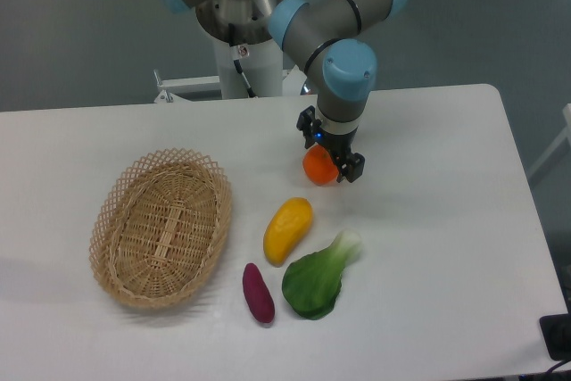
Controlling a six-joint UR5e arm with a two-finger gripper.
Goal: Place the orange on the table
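Orange (316, 167) clamped in the end effector (326, 161), just above centre of the frame, over the white counter (446, 220); contact with the surface impossible to judge. Below it, near but apart: yellow mango-like fruit (287, 229), green leafy vegetable (317, 277) lower right of that, purple sweet potato (259, 293) at lower centre. Wicker basket (161, 227) at left, well apart from the orange.
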